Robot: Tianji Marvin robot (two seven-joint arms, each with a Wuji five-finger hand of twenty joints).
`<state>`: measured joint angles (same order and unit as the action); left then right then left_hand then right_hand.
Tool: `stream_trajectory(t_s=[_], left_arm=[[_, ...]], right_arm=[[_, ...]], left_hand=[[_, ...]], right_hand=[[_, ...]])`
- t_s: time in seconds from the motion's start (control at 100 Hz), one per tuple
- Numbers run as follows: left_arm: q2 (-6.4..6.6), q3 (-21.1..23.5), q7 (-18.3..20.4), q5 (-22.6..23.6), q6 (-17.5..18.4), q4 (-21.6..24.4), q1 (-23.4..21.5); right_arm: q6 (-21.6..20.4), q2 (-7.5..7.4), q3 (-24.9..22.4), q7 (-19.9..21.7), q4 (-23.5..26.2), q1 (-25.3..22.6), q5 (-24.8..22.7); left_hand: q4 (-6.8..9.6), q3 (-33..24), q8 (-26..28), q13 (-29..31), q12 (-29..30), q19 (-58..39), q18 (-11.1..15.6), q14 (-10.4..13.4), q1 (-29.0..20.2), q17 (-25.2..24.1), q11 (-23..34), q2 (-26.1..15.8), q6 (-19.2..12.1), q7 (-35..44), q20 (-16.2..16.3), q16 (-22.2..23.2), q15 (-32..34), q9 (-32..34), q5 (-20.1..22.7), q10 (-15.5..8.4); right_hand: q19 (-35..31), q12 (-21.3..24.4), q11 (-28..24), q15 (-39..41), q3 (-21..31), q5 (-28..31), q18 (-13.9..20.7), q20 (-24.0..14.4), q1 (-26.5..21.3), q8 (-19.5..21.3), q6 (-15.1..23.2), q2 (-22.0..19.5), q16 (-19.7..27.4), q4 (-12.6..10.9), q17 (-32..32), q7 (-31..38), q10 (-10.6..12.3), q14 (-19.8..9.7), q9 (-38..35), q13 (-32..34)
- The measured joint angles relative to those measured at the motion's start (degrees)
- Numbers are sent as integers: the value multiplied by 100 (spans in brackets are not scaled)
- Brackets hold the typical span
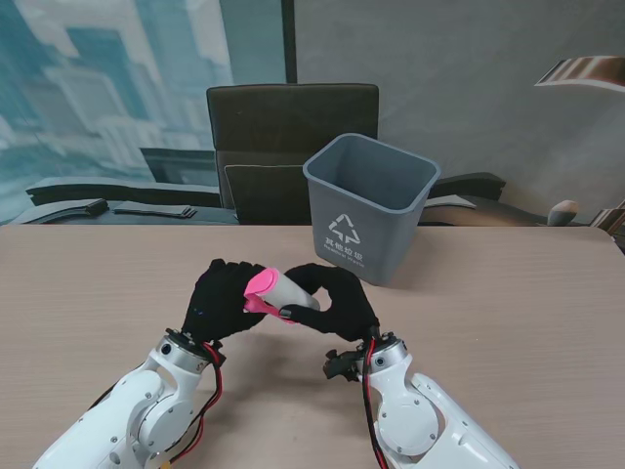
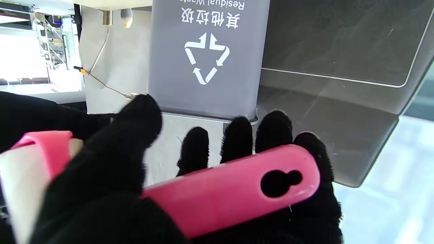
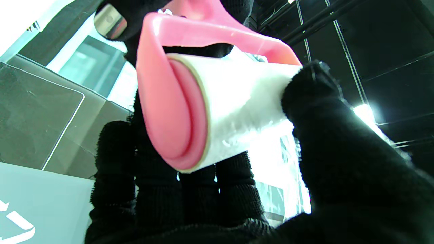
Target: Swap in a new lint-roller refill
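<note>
Both gloved hands held one pink lint roller (image 1: 266, 290) above the wooden table (image 1: 508, 322), just in front of the grey waste bin (image 1: 369, 207). Its white adhesive refill (image 3: 244, 108) sat on the roller head, between the arms of the pink yoke, with a pink end cap (image 3: 176, 115) closing the visible end. The right hand (image 1: 337, 301) was clamped on the refill: the thumb (image 3: 315, 95) pressed one side of the roll and the fingers (image 3: 230, 189) lay against the other. The left hand (image 1: 220, 298) was closing around the pink handle (image 2: 234, 189); the handle lay across its fingers (image 2: 274, 130), and the thumb (image 2: 135, 135) pressed over it near the head. A keyhole-shaped hanging slot (image 2: 279, 181) marked the handle's free end. The bin stood upright on the table, farther from me than the hands, bearing a white recycling triangle and lettering on its near wall. Behind the table stood a dark office chair (image 1: 291, 137).
</note>
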<state>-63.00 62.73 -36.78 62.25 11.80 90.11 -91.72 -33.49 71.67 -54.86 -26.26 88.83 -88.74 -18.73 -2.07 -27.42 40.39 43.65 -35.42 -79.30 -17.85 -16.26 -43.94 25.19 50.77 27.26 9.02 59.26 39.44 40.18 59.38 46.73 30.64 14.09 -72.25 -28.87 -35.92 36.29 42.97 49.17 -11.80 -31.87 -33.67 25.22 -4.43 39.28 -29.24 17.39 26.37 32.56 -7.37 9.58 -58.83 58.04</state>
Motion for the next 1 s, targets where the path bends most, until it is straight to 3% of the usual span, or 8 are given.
stream_trajectory(t_s=[0.14,0.24,0.31,0.5,0.6,0.72,0.84,1.0], left_arm=[[-30,-9,-13,-112,26,-47,21],[-25,-2,-51,-4,133,-90,36],[-21,36,-18,-2,341,-100,34],[50,337,317,114,1486,-118,-1],[94,404,452,118,1556,-68,-20],[108,496,631,122,1781,0,-30],[109,666,1274,8,2209,96,-30],[128,913,2819,-857,2518,401,-44]], right_arm=[[-2,1,-11,1,12,-12,5],[-2,1,-39,1,22,-16,11],[-2,0,-59,1,28,-18,11],[-116,-63,-161,406,72,-20,110],[-136,-113,-180,485,72,-19,109],[-135,-150,-249,643,71,-28,120],[-143,-200,-372,826,74,-58,75],[-130,-263,-646,947,150,-166,-138]], left_hand=[[-114,772,-437,1309,-322,-964,-96,243,-233,1267,1017,-488,-145,757,13,0,982,1297,796,-272],[-147,903,-440,1904,-583,-1386,-96,439,-177,1876,1641,-874,14,780,-278,-7,1478,1784,1118,-530],[-147,1067,-55,2227,-728,-1599,-96,553,-114,2190,1928,-1166,64,774,-512,-10,1714,2060,1316,-675],[-147,2712,489,2531,-968,-1825,-97,649,-228,2742,2318,-1746,49,817,-882,-20,2166,2332,1444,-844],[-147,2811,576,2581,-1017,-1902,-140,651,-228,2853,2391,-1831,48,941,-886,-21,2295,2420,1447,-866],[-147,2878,656,2604,-1039,-1959,-153,654,-228,2960,2463,-1903,-12,1057,-889,-24,2391,2479,1564,-894],[-147,2936,718,2652,-1083,-2065,-164,654,-228,3064,2501,-2066,-32,1148,-905,-26,2493,2598,1618,-906],[-147,3008,726,2674,-1086,-2142,-230,633,-228,3151,2536,-2115,-52,1269,-905,-26,2593,2656,1662,-910]], right_hand=[[0,0,0,0,0,0,0,-1,0,0,0,0,0,0,-1,0,-2,0,0,0],[0,2,0,0,0,0,0,-1,0,0,-55,-44,0,0,-9,0,-11,0,-1,0],[0,5,0,0,0,0,0,-3,0,-1,-58,-46,0,0,-9,0,-13,0,-1,0],[5,5,-15,-38,-89,-2,7,-5,9,-21,-139,-199,0,2,-180,0,-10,8,16,-101],[99,46,-94,-160,-173,-73,10,-5,9,-151,-141,-216,24,2,-340,139,-10,21,283,-258],[274,180,-109,-298,-483,-137,-9,-5,245,-191,-184,-611,113,-120,-533,495,-53,104,558,-572],[435,248,-46,-432,-791,-137,-72,-60,362,315,-186,-1012,136,-485,-739,238,-168,168,970,-804],[596,269,18,-512,-1062,-466,-123,-118,435,1131,159,-1828,143,-1041,-951,-397,-299,191,1439,-1120]])
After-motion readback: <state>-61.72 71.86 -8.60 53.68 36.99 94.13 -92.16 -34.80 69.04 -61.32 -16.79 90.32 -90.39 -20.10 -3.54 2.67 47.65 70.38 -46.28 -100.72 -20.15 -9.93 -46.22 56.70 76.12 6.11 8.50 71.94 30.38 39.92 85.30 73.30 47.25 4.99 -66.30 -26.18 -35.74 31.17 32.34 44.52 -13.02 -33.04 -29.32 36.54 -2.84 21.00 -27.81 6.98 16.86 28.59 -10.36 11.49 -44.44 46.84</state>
